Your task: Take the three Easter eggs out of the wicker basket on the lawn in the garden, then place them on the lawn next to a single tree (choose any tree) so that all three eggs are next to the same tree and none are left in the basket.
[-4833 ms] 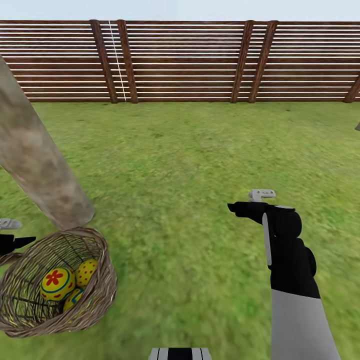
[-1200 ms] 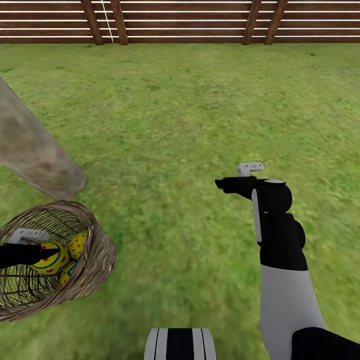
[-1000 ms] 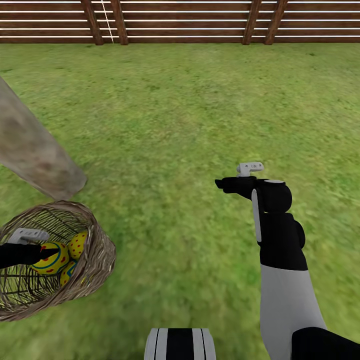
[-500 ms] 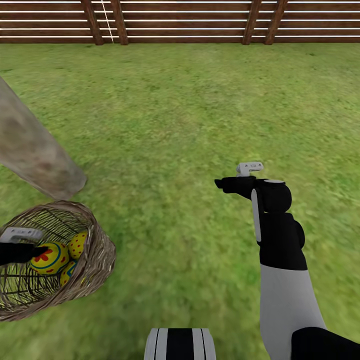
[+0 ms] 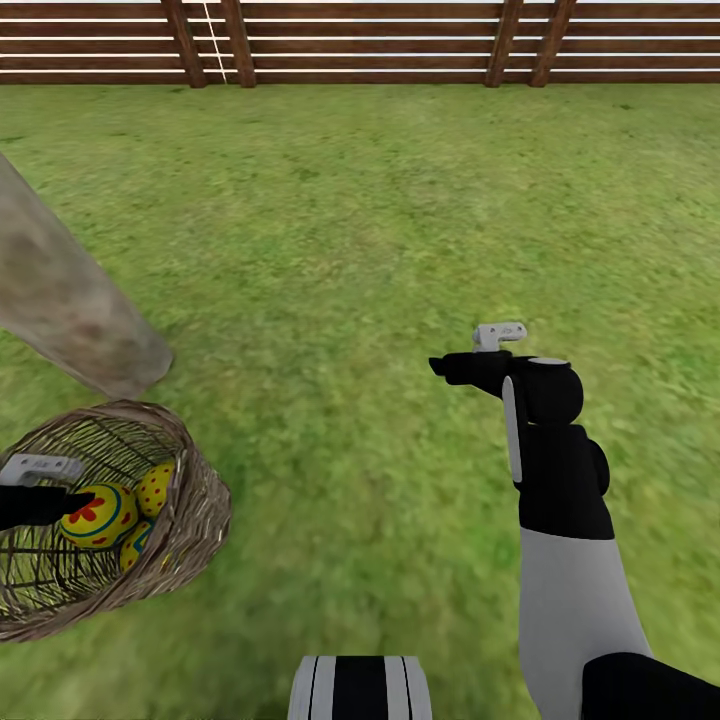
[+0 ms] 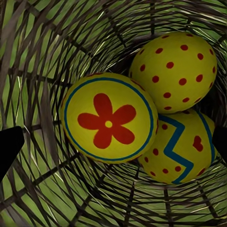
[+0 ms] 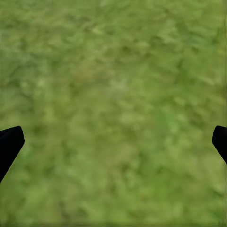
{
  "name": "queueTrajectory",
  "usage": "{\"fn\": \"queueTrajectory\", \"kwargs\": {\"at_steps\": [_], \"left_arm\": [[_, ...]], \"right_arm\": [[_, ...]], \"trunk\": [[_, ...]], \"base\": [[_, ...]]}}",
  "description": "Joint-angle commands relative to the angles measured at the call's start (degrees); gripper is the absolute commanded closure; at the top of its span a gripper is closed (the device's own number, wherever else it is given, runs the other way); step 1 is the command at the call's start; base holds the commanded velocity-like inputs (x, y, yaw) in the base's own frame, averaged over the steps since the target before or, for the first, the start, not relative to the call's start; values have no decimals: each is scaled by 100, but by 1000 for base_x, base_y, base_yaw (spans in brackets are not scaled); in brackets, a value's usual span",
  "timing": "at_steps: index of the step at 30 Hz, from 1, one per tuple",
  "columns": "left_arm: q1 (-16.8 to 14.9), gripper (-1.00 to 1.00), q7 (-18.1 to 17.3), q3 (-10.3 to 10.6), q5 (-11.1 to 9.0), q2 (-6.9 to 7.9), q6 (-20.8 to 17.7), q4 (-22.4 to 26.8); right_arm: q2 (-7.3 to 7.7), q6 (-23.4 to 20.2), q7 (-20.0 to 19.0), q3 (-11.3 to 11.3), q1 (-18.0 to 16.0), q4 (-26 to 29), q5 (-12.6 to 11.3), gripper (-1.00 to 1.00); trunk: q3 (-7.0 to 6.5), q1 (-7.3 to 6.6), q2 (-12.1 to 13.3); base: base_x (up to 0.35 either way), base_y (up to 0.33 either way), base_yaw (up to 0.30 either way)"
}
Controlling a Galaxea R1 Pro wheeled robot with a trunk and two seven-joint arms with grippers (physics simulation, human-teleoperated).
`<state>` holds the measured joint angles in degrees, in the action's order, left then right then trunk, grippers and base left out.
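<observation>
The left gripper [image 6: 113, 142], jaws spread wide with its dark fingertips [image 6: 9, 146] at either edge of the left wrist view, hangs inside the wicker basket [image 5: 195, 510] at the lower left of the head view. All three Easter eggs [image 6: 109, 118] lie bunched in the basket, the flower-painted one uppermost. Just above the basket, at mid-left, stands the tree [image 5: 70, 310], its grey-brown trunk slanting across the frame. At centre right the right gripper [image 5: 445, 367], also parted, hovers over bare lawn [image 5: 340, 230]. A brown slatted fence [image 5: 360, 40] lines the top edge.
</observation>
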<state>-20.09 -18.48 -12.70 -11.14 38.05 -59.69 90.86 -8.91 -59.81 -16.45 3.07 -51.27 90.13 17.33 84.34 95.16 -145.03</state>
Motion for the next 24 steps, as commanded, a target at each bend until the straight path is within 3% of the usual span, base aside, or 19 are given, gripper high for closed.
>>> {"fn": "queueTrajectory", "kwargs": {"at_steps": [1,8,14,18,24], "left_arm": [[-4,-100,-15,-8,-9,1,-31,2],[-4,-100,-10,-14,-10,1,-31,7],[-4,-100,-5,-24,-6,1,-31,7],[-4,-100,27,-28,-4,1,-31,4],[-10,-100,68,-30,-3,1,-31,6]], "right_arm": [[-5,-19,-60,10,-5,5,60,-100],[-95,-19,-60,-10,-118,1,59,-100],[-109,-19,-64,-155,-323,-3,52,-100],[-109,-19,-67,-176,-352,-9,51,-100],[-109,-19,-69,-196,-397,-31,51,-100]], "trunk": [[4,-1,-2],[4,-1,-2],[4,-1,-2],[93,9,-7],[115,12,-8]], "base": [[0,0,0],[0,0,0],[0,0,0],[0,0,0],[0,0,0]]}}
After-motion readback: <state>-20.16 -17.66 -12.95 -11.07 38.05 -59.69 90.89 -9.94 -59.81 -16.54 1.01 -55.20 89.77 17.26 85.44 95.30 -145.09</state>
